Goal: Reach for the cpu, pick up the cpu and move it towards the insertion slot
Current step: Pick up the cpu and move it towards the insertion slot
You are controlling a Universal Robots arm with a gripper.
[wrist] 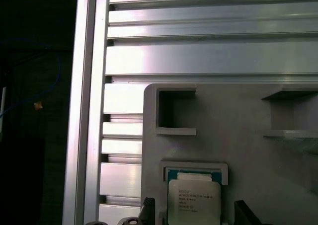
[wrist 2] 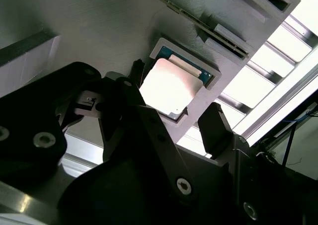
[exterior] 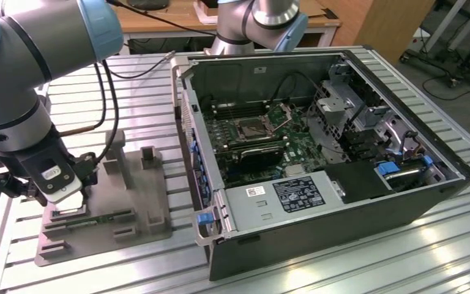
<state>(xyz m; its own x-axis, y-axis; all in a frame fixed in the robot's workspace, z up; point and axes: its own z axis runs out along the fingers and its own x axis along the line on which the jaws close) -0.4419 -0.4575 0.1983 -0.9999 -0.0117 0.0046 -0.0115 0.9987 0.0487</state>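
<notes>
My claw: the black two-fingered claw [wrist 2: 175,93] is released, jaws spread, hovering low over the chip with nothing grasped.
Fingers: in the second wrist view one dark finger [wrist 2: 214,128] stands off each of two opposite edges of the chip; I cannot tell whether either one touches it.
Cpu: the small flat square cpu [wrist: 194,200], with a silvery-white metal top and a thin greenish edge, lies flat in a raised-rim pocket, between my fingers.
Holder: the pocket belongs to a grey plastic holder block [exterior: 141,202] with upright posts and slots, lying beside the case on the exterior view's left.
Memory stick: a narrow green memory stick [exterior: 96,218] lies in another groove of the same block, near my claw.
Insertion slot: the square insertion slot [exterior: 251,128], a dull silver frame with a dark centre, sits on the green board inside the case, well apart from me and the chip.
Case: the black open computer case [exterior: 300,236] lies on its side with its interior facing up.
Table: a ribbed aluminium table [exterior: 137,79] carries both block and case.
Arm: my grey and blue arm [exterior: 22,92] comes down at the exterior view's left.
</notes>
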